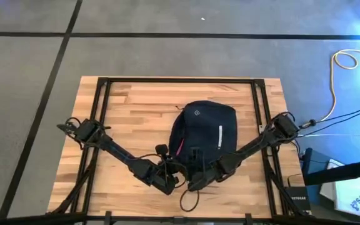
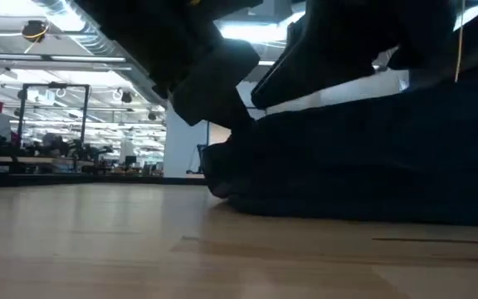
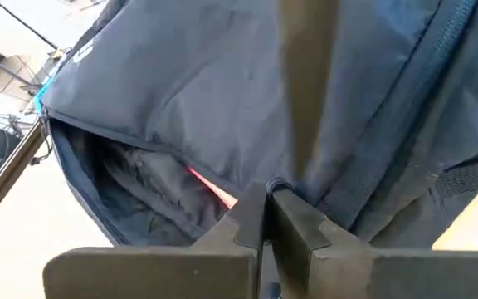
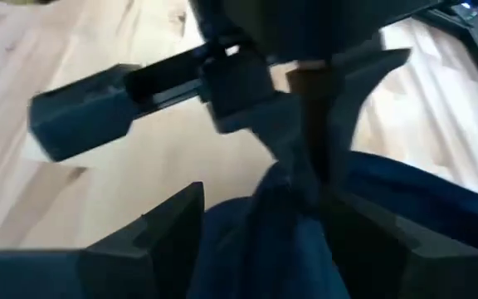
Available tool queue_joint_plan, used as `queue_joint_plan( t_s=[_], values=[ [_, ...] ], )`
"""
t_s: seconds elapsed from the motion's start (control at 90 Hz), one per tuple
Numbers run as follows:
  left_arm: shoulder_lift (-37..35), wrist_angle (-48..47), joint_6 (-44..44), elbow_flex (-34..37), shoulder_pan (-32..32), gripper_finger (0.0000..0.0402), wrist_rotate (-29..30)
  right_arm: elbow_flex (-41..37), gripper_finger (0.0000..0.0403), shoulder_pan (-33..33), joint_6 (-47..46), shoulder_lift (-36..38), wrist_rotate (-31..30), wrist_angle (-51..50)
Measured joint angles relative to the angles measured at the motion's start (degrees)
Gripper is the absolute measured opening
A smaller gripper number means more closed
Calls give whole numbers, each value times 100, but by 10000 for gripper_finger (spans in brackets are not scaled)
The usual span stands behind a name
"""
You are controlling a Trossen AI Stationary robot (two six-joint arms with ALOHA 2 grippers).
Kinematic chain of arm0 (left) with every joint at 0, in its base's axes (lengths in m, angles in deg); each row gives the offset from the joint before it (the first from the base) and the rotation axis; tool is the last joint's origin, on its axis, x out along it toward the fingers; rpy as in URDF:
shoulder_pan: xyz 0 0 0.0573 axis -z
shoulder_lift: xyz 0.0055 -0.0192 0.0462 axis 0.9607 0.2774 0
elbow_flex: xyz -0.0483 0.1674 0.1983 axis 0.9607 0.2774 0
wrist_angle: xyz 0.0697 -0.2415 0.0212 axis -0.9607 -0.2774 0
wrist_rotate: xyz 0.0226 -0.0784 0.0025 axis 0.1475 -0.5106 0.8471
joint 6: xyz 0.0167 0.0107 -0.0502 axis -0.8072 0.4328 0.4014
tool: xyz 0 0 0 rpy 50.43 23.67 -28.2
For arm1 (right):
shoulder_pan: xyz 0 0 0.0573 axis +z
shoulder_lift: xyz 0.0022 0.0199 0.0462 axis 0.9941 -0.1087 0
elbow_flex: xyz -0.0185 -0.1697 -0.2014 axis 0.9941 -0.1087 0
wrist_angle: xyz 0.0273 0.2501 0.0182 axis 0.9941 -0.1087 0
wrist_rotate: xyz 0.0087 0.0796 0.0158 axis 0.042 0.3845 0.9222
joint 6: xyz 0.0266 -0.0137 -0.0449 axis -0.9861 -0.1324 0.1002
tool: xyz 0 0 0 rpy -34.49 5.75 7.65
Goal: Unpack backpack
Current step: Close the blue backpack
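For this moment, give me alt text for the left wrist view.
The left gripper, fingers shut, pinches what looks like a zipper pull on the navy backpack. Beside it a partly open zipper gap shows dark lining and a sliver of something red.

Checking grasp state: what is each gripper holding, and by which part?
Left gripper is shut on a small zipper pull or loop at the backpack's open edge. Right gripper has backpack fabric bunched between its fingers near the bottom edge; a firm grip cannot be told.

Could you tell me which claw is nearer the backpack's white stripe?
The right claw, at the backpack edge below the white stripe; the left claw sits farther left.
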Motion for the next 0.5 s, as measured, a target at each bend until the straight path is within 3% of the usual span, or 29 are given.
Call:
queue_joint_plan(
  t_s=[0.111, 0.244, 0.378, 0.5],
  values=[
    [0, 5, -2, 0, 15, 0, 5, 196, 218, 123, -53, 0, -227, -383],
    [2, 6, -2, 0, 22, 0, 20, 158, 218, 20, -521, -54, 307, -516],
    [2, 20, -2, 0, 22, 0, 66, 147, 218, -112, -631, -199, -117, -515],
    [2, -1, -28, 0, 22, 0, 66, 149, 216, -164, -547, -197, -131, -509]
  ],
)
